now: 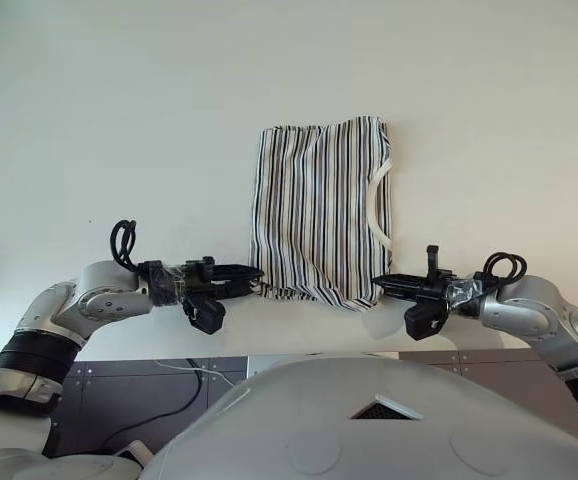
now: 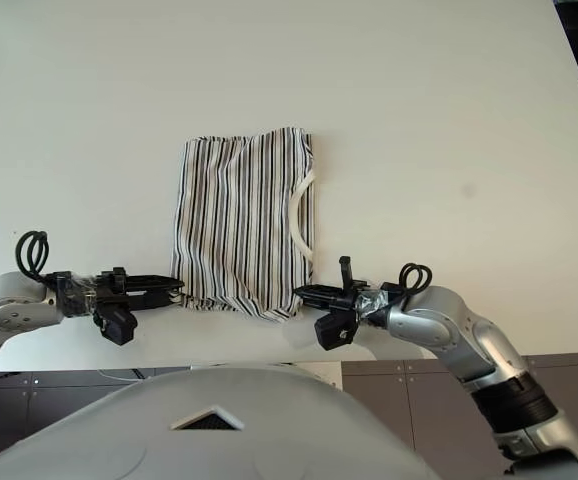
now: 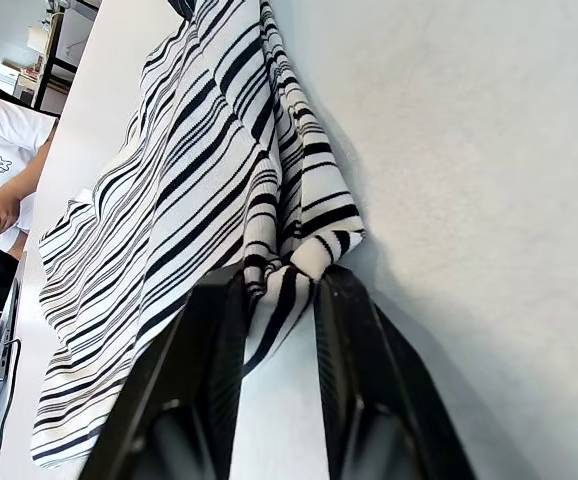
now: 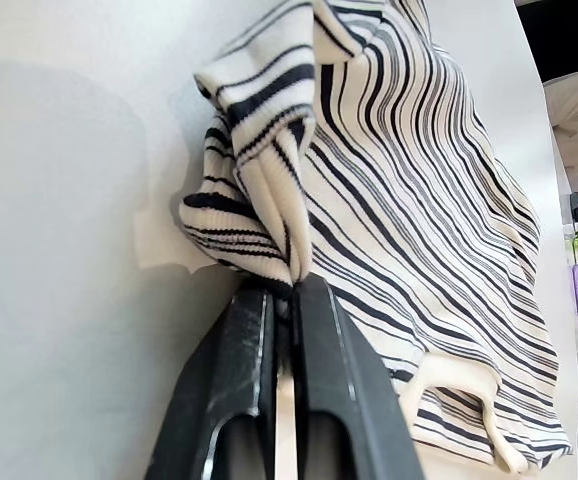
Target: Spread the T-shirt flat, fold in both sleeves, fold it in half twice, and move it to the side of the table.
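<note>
The black-and-white striped T-shirt [image 1: 319, 210] lies folded to a narrow rectangle on the white table [image 1: 119, 120], its white collar [image 1: 374, 205] at the right edge. My left gripper [image 1: 255, 271] is shut on the shirt's near left corner [image 3: 289, 265], cloth bunched between the fingers [image 3: 219, 340]. At the near right corner [image 4: 259, 215] my right gripper [image 1: 381, 282] is shut on a wad of fabric, pinched tight between the fingers [image 4: 314, 340]. Both arms sit low at the table's front edge, one on each side of the shirt.
Bare white tabletop extends on every side of the shirt [image 2: 244, 225], with wide room to the left and right. The front edge [image 1: 299, 350] of the table runs just below the grippers. A person's arm [image 3: 4, 200] shows beyond the table's far side.
</note>
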{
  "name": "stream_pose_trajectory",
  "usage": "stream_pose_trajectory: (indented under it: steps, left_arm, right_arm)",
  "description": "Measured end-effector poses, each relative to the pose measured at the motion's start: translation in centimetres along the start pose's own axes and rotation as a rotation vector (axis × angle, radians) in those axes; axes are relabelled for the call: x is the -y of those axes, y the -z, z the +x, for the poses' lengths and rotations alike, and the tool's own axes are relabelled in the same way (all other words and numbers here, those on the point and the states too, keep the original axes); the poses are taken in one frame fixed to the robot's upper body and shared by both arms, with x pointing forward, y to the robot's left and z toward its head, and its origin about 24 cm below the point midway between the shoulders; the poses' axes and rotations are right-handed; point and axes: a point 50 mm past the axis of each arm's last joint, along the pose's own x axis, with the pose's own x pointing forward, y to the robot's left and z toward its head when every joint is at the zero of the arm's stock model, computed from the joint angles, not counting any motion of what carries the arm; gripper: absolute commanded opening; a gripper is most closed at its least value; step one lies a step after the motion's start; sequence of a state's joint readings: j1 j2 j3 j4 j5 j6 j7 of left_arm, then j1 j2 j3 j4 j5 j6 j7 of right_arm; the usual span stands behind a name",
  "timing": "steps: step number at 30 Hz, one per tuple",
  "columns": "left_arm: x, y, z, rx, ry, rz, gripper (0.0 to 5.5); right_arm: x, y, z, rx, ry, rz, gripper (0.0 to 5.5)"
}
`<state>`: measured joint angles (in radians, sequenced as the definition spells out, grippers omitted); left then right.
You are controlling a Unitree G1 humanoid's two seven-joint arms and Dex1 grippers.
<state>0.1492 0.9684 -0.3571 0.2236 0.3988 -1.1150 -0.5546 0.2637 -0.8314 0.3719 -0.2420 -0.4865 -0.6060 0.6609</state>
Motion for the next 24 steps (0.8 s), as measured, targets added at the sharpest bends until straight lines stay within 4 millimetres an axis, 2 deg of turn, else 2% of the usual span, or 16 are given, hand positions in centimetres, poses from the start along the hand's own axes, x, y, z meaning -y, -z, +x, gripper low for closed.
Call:
stream_pose_trajectory:
  steps: [5, 9, 13, 17, 19, 22, 24]
  left_arm:
    - [-0.3, 0.2, 0.0, -0.001, 0.012, 0.014, 0.27]
    - [-0.5, 0.3, 0.0, 0.008, 0.035, 0.020, 0.21]
    - [-0.1, 0.5, -0.7, -0.017, 0.041, -0.066, 0.17]
    - [2.3, -2.0, -1.0, -0.012, -0.020, -0.292, 0.14]
    - [2.8, -3.0, -0.8, -0.020, -0.045, -0.380, 0.14]
    - [2.0, -3.6, -0.8, -0.069, -0.148, -0.571, 0.14]
    - [-0.2, -3.4, -0.5, -0.054, -0.266, -0.719, 0.14]
  right_arm:
    - [0.1, 0.0, 0.2, 0.006, 0.000, -0.004, 0.10]
    - [0.0, -0.3, 0.7, 0.027, 0.013, 0.007, 0.10]
    - [-0.5, -0.5, 0.6, 0.039, 0.012, 0.081, 0.10]
    - [-2.1, -1.8, -1.1, 0.075, -0.034, 0.362, 0.10]
    - [-2.4, -2.4, -1.8, 0.100, -0.050, 0.490, 0.10]
    - [-0.1, -3.0, -2.9, 0.192, 0.018, 0.700, 0.10]
    - [2.0, -2.2, -3.4, 0.228, 0.095, 0.854, 0.10]
